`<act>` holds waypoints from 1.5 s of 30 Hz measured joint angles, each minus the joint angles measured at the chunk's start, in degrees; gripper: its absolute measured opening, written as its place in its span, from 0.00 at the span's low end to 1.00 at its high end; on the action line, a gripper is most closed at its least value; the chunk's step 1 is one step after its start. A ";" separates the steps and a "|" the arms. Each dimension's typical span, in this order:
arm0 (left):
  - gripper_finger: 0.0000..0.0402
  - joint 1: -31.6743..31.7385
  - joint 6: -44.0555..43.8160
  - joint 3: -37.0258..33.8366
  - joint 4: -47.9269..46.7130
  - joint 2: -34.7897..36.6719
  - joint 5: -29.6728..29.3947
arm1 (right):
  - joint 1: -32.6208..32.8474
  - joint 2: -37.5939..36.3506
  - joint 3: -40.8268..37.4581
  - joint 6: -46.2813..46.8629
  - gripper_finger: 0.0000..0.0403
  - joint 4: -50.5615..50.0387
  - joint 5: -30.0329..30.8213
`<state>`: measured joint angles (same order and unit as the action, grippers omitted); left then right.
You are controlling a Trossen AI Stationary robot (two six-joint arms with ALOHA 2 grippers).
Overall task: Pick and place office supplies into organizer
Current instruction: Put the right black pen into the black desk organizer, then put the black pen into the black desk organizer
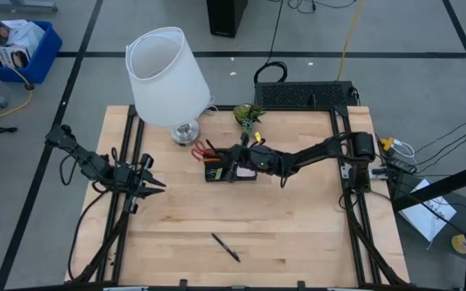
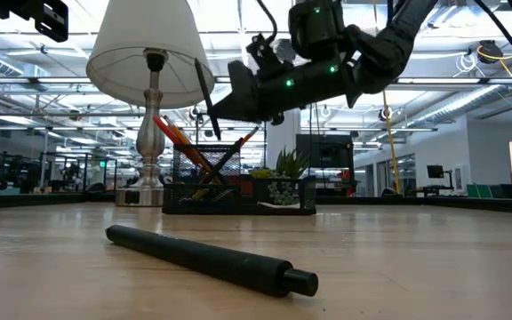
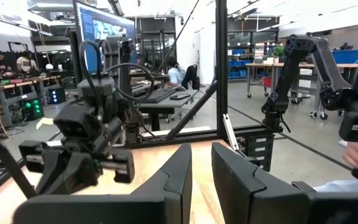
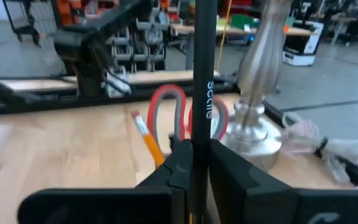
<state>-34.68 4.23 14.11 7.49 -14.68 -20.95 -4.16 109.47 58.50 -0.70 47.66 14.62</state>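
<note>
Right wrist view: right hand (image 4: 194, 155) clamps black pen (image 4: 202, 68) upright, above organizer (image 1: 229, 172).

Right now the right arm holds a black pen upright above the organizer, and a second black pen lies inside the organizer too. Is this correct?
Not quite. The right gripper does hold a black pen upright above the organizer, but the second black pen is not inside it. The high view shows it lying on the bare table, near the front edge, far from the organizer.
</note>
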 joint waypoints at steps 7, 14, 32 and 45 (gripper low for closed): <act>0.17 0.00 0.00 0.00 0.00 0.00 0.00 | -1.42 1.38 0.00 -0.01 0.08 1.44 -1.63; 0.17 -0.01 0.00 0.00 0.02 0.00 0.00 | -1.68 3.27 0.27 -2.79 0.10 2.46 -5.14; 0.17 -0.01 0.00 0.00 0.02 0.00 0.00 | -2.13 5.03 1.61 -6.63 0.33 2.21 -5.83; 0.17 0.00 0.00 0.00 0.01 0.01 0.00 | 3.51 4.07 1.88 -9.05 0.43 1.04 -5.89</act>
<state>-34.68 4.23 14.11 7.49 -14.67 -20.95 -0.64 113.54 60.38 -9.75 48.70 8.73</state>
